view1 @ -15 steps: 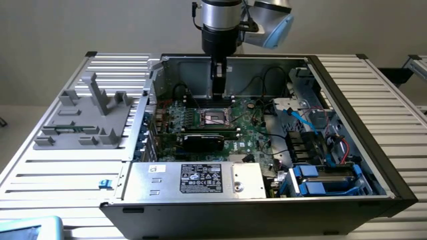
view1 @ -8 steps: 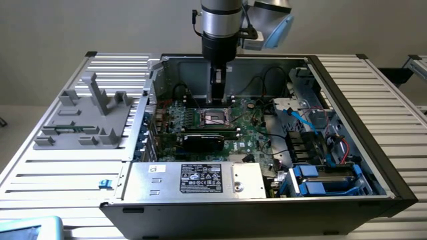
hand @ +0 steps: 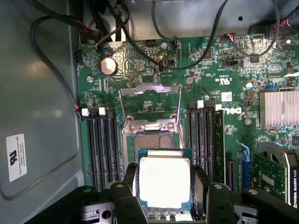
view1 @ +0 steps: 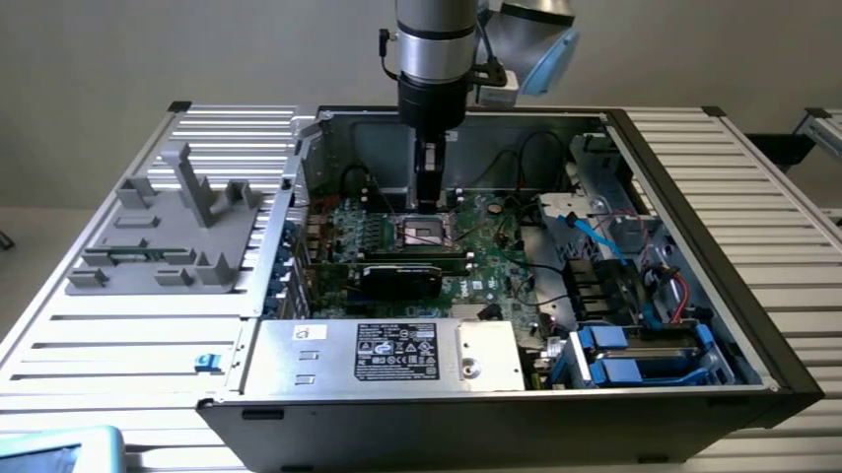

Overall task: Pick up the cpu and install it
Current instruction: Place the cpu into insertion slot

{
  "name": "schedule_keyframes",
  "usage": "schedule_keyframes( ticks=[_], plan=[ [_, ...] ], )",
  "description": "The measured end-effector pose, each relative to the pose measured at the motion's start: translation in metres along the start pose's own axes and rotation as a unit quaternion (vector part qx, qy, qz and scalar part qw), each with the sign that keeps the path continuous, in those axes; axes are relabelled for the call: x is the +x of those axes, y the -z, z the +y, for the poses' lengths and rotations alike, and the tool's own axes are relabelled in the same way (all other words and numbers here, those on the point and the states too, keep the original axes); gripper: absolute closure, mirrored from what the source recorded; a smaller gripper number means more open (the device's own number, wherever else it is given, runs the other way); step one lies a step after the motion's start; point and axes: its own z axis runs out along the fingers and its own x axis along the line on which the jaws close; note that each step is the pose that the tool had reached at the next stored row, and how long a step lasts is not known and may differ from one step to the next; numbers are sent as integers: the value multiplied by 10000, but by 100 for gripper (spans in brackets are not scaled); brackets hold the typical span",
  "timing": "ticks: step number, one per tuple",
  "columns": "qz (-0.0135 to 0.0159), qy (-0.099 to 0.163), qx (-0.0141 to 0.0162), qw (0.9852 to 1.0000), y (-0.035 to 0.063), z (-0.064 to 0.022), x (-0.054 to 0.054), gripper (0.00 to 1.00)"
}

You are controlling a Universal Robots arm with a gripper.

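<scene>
We pinch the small square silver-topped cpu (hand: 164, 181) by 2 opposite edges in the jaws, so it sits level over the open black socket (hand: 152, 139) (metal latch frame (hand: 149, 125) lifted clear).

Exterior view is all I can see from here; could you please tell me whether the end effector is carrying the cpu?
Observer: Yes. In the wrist view the cpu sits clamped between the fingers of the end effector, with its silver top facing the camera.
Operator: Thank you. Is the socket open for it?
Observer: Yes, the metal retaining frame is flipped back, leaving the socket bare.
Operator: And is the cpu seated yet?
Observer: It appears not. It hangs in front of the socket, overlapping one edge, and is not yet in it.
</scene>
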Motion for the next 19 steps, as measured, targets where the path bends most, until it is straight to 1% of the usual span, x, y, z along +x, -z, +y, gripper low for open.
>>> schedule_keyframes(
  ticks=[11,12,17,19],
  plan=[
    [2,0,-7,10000,-6,-4,0,44],
    [4,0,-17,10000,-16,-9,0,44],
    [10,1,-119,9999,-72,-73,-5,44],
    [11,2,-144,9999,-104,-84,-6,44]
  ],
)
